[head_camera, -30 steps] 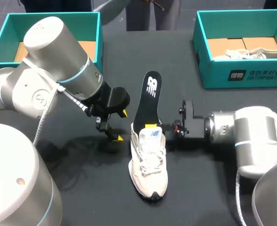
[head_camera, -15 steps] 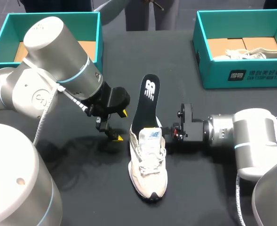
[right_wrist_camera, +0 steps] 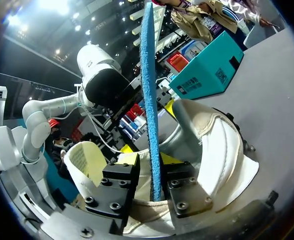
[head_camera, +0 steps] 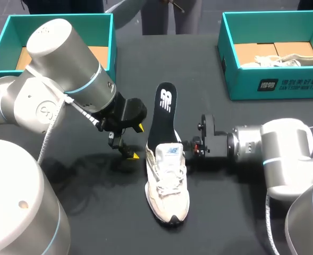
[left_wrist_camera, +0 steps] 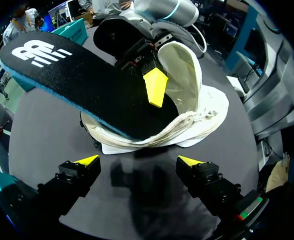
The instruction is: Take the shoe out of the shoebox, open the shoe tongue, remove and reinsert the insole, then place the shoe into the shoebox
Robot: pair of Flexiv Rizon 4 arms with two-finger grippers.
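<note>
Within the right end effector (right_wrist_camera: 154, 177) sits the clamped insole (right_wrist_camera: 147, 100).

Head view: high, behind, looking down on whole worktop (head_camera: 92, 212). Wrist views: close, low, facing each other across shoe (head_camera: 167, 180) and insole (head_camera: 164, 114), shared by all.

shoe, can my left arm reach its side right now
Probably yes: the left gripper is open beside the shoe, nothing between them; the right gripper, shut on the insole, is opposite.
</note>
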